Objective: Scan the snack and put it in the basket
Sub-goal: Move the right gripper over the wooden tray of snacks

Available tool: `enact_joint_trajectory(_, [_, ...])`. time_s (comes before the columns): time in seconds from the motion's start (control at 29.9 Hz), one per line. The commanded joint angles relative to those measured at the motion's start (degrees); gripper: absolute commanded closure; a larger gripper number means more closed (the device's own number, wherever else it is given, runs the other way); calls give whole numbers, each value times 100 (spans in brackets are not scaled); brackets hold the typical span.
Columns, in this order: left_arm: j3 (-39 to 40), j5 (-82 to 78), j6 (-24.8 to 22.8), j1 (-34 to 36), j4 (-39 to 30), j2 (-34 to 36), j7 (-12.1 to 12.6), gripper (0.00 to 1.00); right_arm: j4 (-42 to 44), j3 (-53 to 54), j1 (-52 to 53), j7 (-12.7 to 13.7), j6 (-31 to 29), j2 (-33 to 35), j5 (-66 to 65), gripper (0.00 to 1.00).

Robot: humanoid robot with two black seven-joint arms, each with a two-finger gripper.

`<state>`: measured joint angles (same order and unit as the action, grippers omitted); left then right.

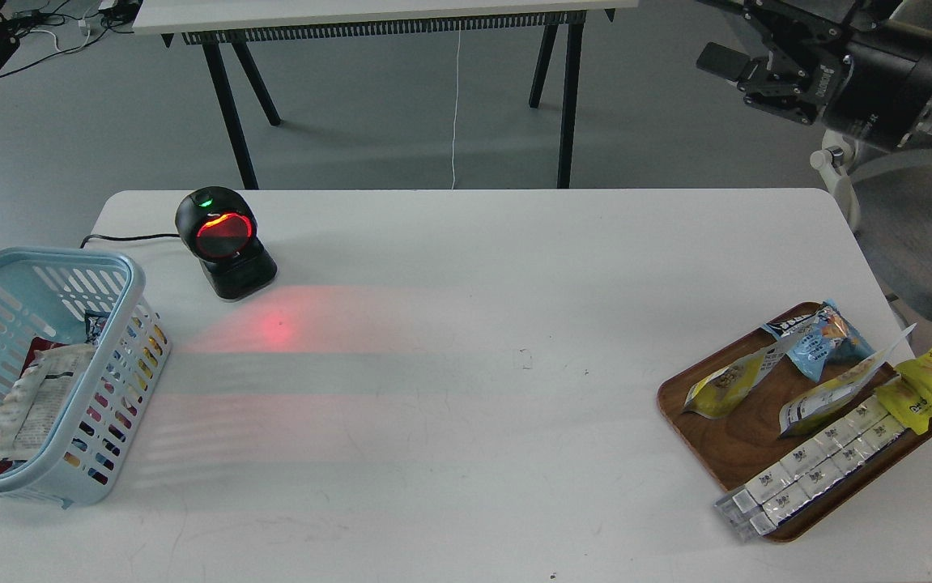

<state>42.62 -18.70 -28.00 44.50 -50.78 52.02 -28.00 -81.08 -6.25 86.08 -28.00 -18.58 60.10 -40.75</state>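
Nothing of the task looks done yet. The snack (pixel 726 387) lies on the wooden tray (pixel 737 449) near the worktop's (pixel 466 389) right edge, at the tray's left side, among other packets, untouched. The right end effector (pixel 737 69) hangs well above and beyond the far right corner, fingers apart and holding nothing. The left end effector is only partly in view. The scanner (pixel 223 240) glows red near the far left corner; the basket (pixel 44 372) at the left edge holds other packs. Picking, scanning and placing all remain.
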Motion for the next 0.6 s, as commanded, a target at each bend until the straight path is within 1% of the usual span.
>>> enact_joint_trajectory(0.0, [0, -20, 0, -3, 6, -95, 0, 0, -21, -52, 417, 0, -637, 239, -1519, 1])
enact_joint_trajectory(0.07, [0, -20, 0, -3, 6, -113, 0, 0, -48, -43, 637, 0, -936, 300, -2302, 1])
enact_joint_trajectory(0.17, [-8, -20, 0, -11, 6, -113, 0, 0, -197, -61, 901, 0, -942, 344, -3567, 1])
enact_joint_trajectory(0.3, [-8, -20, 0, -11, 6, -113, 0, 0, -285, -43, 928, 0, -942, 345, -5045, 1])
enact_joint_trajectory(0.4, [-8, -20, 0, -11, 6, -122, 0, 0, -443, -43, 980, 0, -942, 345, -5706, 1])
enact_joint_trajectory(0.57, [-8, -81, 0, -20, 6, -122, 0, 0, -707, -61, 1033, 0, -942, 353, -6155, 1])
